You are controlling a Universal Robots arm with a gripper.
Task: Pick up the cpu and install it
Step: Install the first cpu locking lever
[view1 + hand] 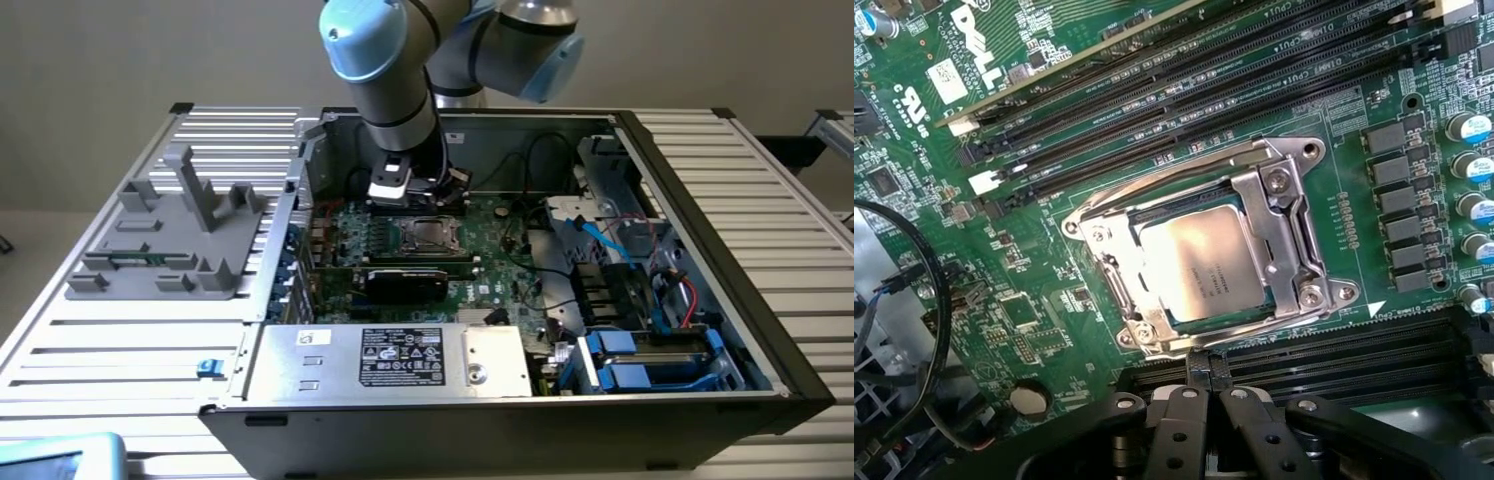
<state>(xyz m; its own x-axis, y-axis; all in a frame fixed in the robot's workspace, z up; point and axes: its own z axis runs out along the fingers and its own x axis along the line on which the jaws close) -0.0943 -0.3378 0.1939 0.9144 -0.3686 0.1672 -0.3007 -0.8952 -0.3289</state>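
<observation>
The cpu (1199,263) sits flat inside the socket frame (1294,235); the gripper (1201,385) (fingers pinched together, holding nothing) hovers just beside the frame's edge.

A slatted metal table (747,200) carries an open computer case (534,400) and a grey fixture (174,240).

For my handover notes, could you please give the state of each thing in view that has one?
cpu: seated in the socket, under the metal frame.
socket frame: lying down over the cpu.
end effector: shut, empty, beside the socket.
computer case: side open.
</observation>
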